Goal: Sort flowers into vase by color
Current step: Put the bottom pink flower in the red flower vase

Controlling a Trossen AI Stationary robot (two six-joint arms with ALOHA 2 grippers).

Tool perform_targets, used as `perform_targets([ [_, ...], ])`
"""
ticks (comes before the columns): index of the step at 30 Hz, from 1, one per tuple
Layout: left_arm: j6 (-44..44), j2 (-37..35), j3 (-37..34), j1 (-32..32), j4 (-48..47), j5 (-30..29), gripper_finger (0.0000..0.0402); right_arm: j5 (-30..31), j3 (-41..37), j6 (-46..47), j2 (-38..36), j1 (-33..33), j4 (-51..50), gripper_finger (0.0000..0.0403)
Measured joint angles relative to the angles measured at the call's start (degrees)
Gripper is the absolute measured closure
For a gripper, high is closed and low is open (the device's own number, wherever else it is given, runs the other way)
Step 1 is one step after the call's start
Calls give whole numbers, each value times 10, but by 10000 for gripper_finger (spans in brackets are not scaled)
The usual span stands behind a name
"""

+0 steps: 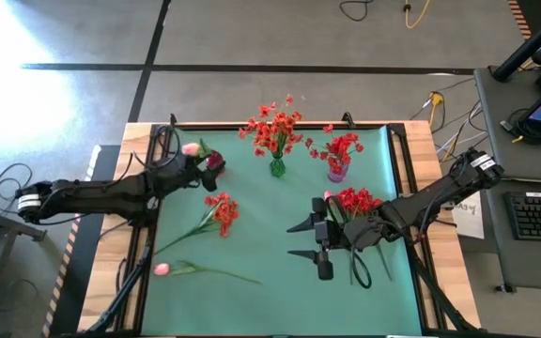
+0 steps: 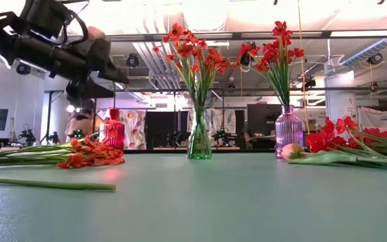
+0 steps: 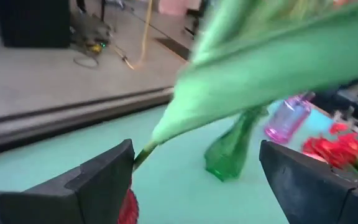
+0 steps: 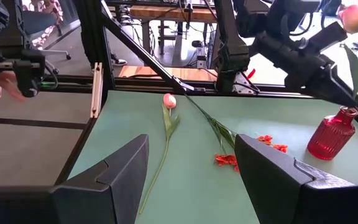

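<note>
High view: left gripper (image 1: 205, 167) upper left, fingers wide, pink flower (image 1: 192, 148) over red vase (image 1: 215, 161). Right gripper (image 1: 310, 239) center right, fingers wide, empty, beside red flowers (image 1: 355, 200).

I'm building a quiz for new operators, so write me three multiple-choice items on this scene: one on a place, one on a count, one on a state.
1. Which vase stands nearest the left gripper?
A green
B purple
C red

2. How many vases are on the table?
A two
B three
C four

3. How is the right gripper?
A open, holding nothing
B shut on a red flower
C shut, empty

Answers:
1 C: the red vase sits right under that arm's tip.
2 B: the red vase, the green vase and the purple vase.
3 A: its fingers stand apart with only the mat between them.
</note>
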Motion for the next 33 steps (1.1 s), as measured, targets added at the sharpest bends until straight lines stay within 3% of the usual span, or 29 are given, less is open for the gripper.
perform_targets([
  [6, -62, -9, 0, 0, -31, 107, 67, 0, 0, 0, 0, 0, 0, 172],
  [8, -71, -14, 4, 0, -54, 118, 67, 0, 0, 0, 0, 0, -1, 172],
  [12, -72, -25, 31, 0, -129, 89, 67, 0, 0, -1, 0, 0, -1, 172],
  [17, -80, -29, 96, 1, -277, -33, 67, 0, 0, -1, 0, 0, -1, 172],
  [19, -75, -27, 123, 1, -316, -57, 67, 0, 0, -1, 0, 0, -1, 172],
  [26, -61, -23, 205, 0, -414, -55, 67, 0, 0, -5, 0, 0, 0, 172],
  [33, -119, -21, 286, -3, -579, 4, 67, 0, 0, -5, 0, 1, -3, 172],
])
